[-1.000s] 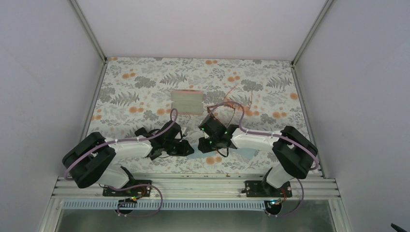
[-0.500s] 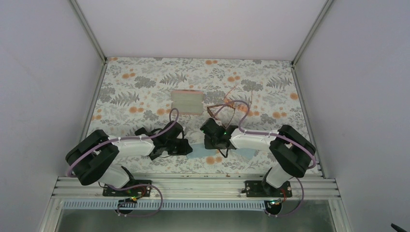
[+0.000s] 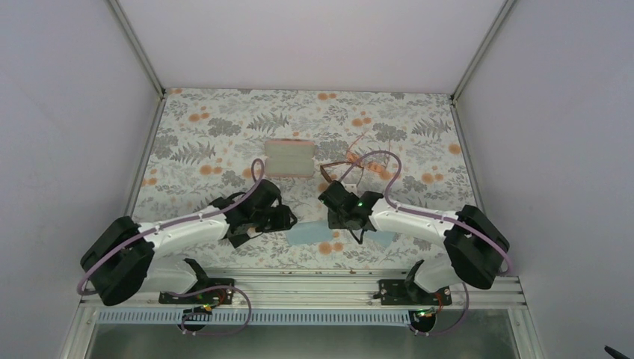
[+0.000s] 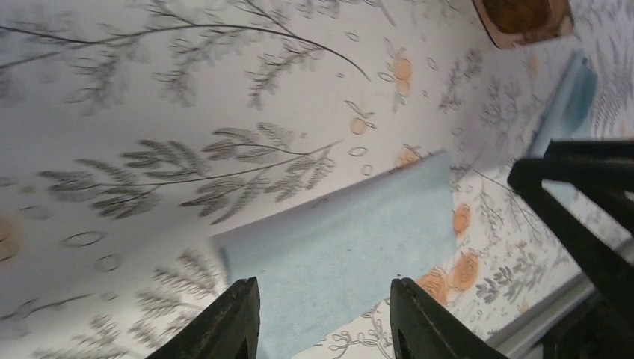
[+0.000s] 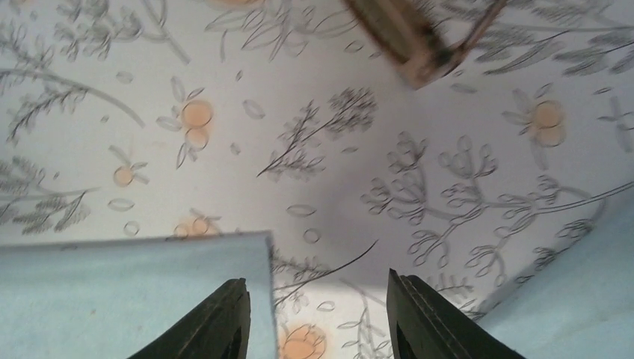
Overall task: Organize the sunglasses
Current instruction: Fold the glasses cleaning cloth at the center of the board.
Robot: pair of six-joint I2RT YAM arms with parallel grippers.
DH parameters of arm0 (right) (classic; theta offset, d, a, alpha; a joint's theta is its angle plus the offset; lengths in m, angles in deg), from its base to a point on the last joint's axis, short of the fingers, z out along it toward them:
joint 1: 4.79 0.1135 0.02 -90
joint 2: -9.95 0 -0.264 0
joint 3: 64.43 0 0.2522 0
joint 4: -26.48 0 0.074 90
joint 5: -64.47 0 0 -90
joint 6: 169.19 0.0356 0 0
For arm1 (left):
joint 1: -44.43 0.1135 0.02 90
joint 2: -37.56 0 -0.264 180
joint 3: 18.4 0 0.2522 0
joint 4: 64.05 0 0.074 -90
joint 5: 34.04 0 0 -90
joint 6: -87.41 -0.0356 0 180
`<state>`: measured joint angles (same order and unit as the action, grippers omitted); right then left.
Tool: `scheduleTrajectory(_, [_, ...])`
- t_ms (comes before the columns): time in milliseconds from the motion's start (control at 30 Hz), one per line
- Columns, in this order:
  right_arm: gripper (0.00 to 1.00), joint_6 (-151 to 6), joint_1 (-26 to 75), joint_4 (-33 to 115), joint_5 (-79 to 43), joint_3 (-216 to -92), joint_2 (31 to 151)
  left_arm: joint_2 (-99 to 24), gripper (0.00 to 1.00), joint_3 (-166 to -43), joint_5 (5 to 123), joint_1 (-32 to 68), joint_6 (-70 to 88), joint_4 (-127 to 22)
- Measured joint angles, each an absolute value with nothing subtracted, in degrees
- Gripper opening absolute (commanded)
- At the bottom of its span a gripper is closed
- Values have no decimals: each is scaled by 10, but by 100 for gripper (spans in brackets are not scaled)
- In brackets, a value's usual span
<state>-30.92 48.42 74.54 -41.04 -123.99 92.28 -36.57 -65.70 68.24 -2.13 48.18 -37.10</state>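
Thin-framed sunglasses (image 3: 357, 158) lie right of centre, beside my right arm's pink cable; I cannot tell the two pairs apart from above. A blurred brown frame (image 5: 404, 34) shows at the top of the right wrist view. A brown lens (image 4: 523, 13) shows at the top edge of the left wrist view. My left gripper (image 3: 288, 221) is open and empty, low over a light-blue cloth (image 4: 351, 247), as its wrist view (image 4: 325, 288) shows. My right gripper (image 3: 334, 203) is open and empty over bare tablecloth (image 5: 318, 288), just short of the glasses.
A pale pink-edged oblong case (image 3: 288, 157) lies at centre, left of the glasses. Two light-blue cloths lie near the front edge, one (image 3: 306, 235) between the grippers and one (image 3: 383, 238) under the right arm. The right arm's black link (image 4: 591, 202) is close by in the left wrist view.
Both arms have stretched out and risen. The right gripper has moved a little farther, toward the glasses. The left gripper has hardly shifted sideways, and the blue cloth between them shows more.
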Motion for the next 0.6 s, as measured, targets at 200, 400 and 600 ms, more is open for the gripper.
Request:
scheduleTrajectory(200, [45,-321,498,733,-363,-1240,939,-343,45,-643,634,-26,526,-328])
scheduleTrajectory(400, [35,-330,508,724,-341,-1240,979,-375,43,-626,640,-50,552,-338])
scheduleTrajectory(600, [28,-335,513,715,-333,-1241,999,-395,38,-626,641,-64,573,-364])
